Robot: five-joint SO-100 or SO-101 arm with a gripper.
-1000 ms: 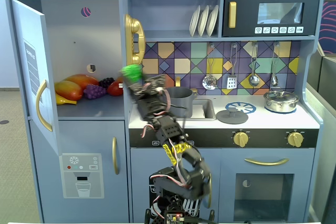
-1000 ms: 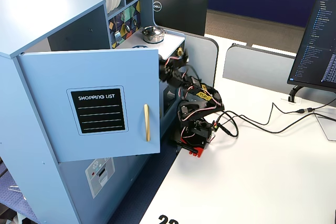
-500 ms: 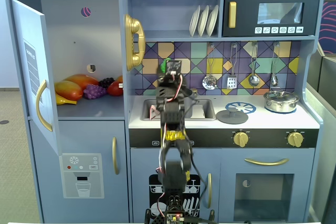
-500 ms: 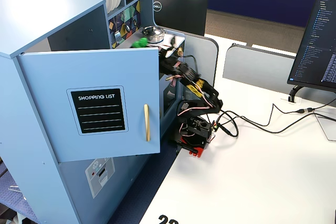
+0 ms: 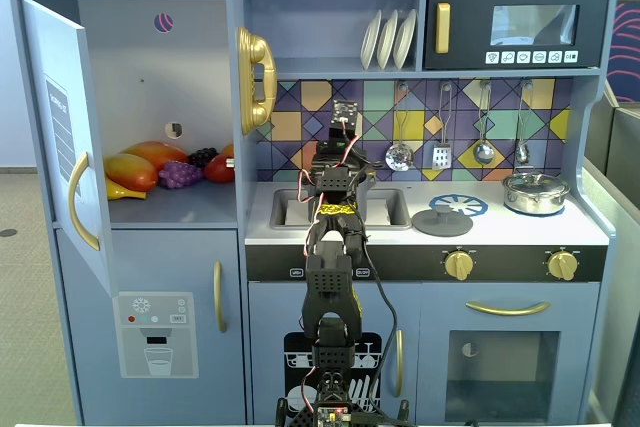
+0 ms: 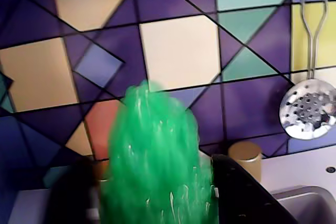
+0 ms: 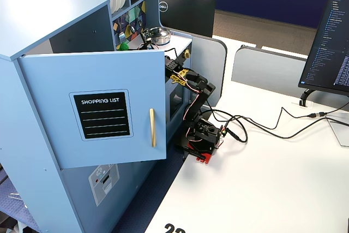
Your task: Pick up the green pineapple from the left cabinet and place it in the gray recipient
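Note:
The green pineapple [image 6: 152,150] fills the lower middle of the wrist view, upright between my two black fingers [image 6: 239,187]. My gripper [image 6: 157,187] is shut on it, facing the coloured tile backsplash. In a fixed view my gripper [image 5: 345,132] hangs above the sink [image 5: 290,209], and the arm hides the pineapple. In another fixed view a bit of green [image 7: 124,46] shows above the door edge. The left cabinet [image 5: 170,87] stands open, its door [image 5: 65,137] swung out. A gray lid [image 5: 442,219] sits low on the counter, right of the sink.
Orange, red and purple toy fruit [image 5: 165,167] lie on the cabinet shelf. A shiny silver lidded pot [image 5: 536,192] stands at the right of the counter. Utensils [image 5: 400,155] hang on the backsplash, with a skimmer [image 6: 308,111] close on the right. A gold knob [image 6: 245,157] stands behind the sink.

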